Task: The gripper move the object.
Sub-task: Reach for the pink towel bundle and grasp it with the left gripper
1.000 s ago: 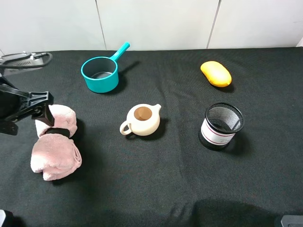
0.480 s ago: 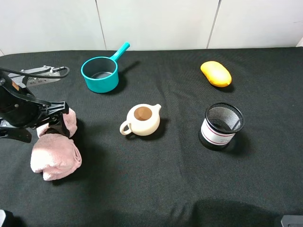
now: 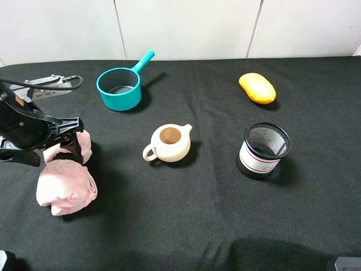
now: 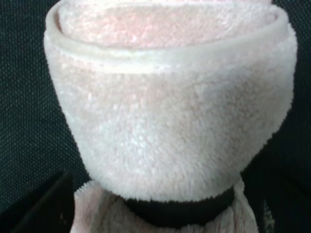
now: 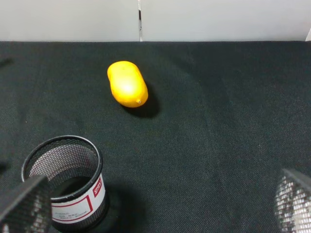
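Note:
The pale-pink rolled towel bundle (image 3: 66, 178), cinched by a black band, lies at the left of the black table. My left gripper (image 3: 69, 144) hangs low over its middle and partly covers the band from the high camera. In the left wrist view the towel (image 4: 170, 121) fills the picture, the band (image 4: 180, 209) is at its near end, and a dark finger (image 4: 46, 206) stands off to one side, so the jaws are apart around it. My right gripper (image 5: 155, 211) is open and empty, with its mesh-padded fingertips (image 5: 22, 204) wide apart.
A cream teapot (image 3: 169, 143) stands mid-table. A teal saucepan (image 3: 119, 87) is at the back left. A yellow-orange oval fruit (image 3: 257, 88) is at the back right, and a black mesh cup (image 3: 264, 150) stands in front of it. Cables (image 3: 48, 81) lie at the far left.
My left gripper has moved right and down from beside the towel's upper roll to over its banded middle. In the last half second it has barely shifted. The towel has not moved.

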Robot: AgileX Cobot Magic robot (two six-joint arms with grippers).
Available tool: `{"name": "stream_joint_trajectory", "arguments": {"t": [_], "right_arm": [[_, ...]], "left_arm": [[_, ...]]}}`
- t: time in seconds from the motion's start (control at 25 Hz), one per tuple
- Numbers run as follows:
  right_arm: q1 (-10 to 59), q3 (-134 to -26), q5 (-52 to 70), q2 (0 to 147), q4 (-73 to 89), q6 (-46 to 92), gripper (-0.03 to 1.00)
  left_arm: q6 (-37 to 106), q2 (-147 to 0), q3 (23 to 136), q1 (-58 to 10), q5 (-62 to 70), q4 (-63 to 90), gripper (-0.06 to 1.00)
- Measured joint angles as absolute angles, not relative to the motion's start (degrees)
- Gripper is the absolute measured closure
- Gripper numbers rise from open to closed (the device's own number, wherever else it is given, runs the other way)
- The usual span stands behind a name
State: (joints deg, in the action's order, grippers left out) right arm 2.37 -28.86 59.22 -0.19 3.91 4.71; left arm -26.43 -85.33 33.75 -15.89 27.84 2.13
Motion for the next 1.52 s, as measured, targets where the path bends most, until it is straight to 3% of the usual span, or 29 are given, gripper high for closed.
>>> {"name": "stream_joint_trajectory", "arguments": {"t": [1.52], "right_arm": [[2.4,-28.9,59.2,-0.2,4.0,4.7,0.27]], "left_arm": [[-26.4,-91.3,33.8,-15.9,25.1,0.8,0.18]]}}
